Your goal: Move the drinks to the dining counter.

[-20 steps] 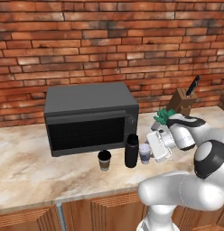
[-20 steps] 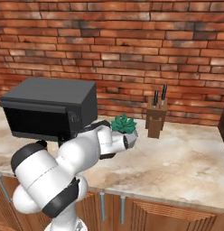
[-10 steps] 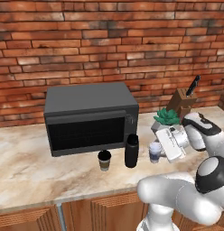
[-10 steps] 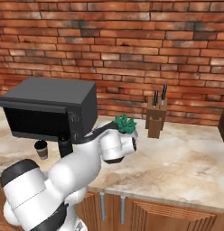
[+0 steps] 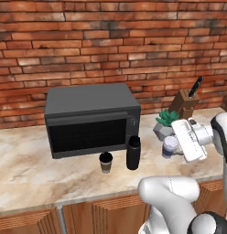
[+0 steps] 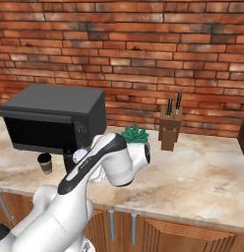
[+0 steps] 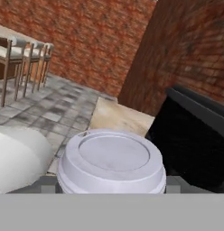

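My gripper (image 5: 178,145) is shut on the small white cup with a dark-blue band (image 5: 169,148), held upright close over the marble counter, right of the microwave. In the hand view its white lid (image 7: 111,158) sits right between my fingertips. The tall black bottle (image 5: 133,153) and the short dark coffee cup with a tan sleeve (image 5: 105,162) stand side by side in front of the microwave. In the right base view the coffee cup (image 6: 45,163) shows left of my arm, which partly hides the bottle (image 6: 69,158). Far off in the hand view is the dining counter (image 7: 4,31).
A black microwave (image 5: 90,119) stands against the brick wall. Behind the held cup are a potted plant (image 5: 166,121) and a knife block (image 5: 186,101). Padded stools (image 7: 21,56) line the far counter, with tiled floor between.
The gripper has carried the white cup to the right, away from the black bottle. The bottle and coffee cup have not moved.
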{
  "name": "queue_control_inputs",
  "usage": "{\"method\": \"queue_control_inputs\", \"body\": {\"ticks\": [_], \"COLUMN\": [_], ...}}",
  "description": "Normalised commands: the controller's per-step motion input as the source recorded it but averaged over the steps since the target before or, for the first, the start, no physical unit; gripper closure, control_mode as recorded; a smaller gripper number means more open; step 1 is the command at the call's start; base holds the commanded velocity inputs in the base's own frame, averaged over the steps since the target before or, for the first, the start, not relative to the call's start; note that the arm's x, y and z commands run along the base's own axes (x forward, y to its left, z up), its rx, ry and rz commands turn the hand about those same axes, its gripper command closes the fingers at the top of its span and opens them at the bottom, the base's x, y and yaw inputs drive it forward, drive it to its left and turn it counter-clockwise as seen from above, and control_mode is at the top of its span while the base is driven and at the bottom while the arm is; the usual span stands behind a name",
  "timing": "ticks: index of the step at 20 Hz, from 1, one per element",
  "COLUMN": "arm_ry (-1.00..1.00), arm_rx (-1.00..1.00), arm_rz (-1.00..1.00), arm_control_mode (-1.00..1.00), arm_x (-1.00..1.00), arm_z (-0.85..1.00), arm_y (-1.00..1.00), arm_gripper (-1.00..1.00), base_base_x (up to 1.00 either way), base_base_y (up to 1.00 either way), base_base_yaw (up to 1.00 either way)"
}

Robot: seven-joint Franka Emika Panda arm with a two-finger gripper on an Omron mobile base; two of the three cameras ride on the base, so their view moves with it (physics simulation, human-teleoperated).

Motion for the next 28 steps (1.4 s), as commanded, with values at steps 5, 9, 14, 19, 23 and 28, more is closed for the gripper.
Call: {"method": "queue_control_inputs", "body": {"ticks": [5,9,14,19,23,28], "arm_ry": [-0.22,-0.09,-0.04,0.00,0.00,0.00], "arm_rx": [0.00,0.00,0.00,0.00,0.00,0.00], "arm_rz": [0.03,0.03,0.02,0.00,0.00,0.00], "arm_control_mode": [-1.00,-1.00,-1.00,1.00,1.00,1.00], "arm_x": [-0.89,-0.79,-0.48,0.00,0.00,0.00], "arm_z": [0.68,0.11,0.00,0.00,0.00,0.00], "arm_y": [0.00,0.04,0.02,0.00,0.00,0.00], "arm_gripper": [1.00,1.00,1.00,1.00,1.00,1.00], "base_base_x": [0.00,0.00,0.00,0.00,-0.73,-1.00], "base_base_y": [0.00,0.00,0.00,0.00,0.00,0.00], "base_base_yaw": [0.00,0.00,0.00,0.00,0.04,0.13]}}
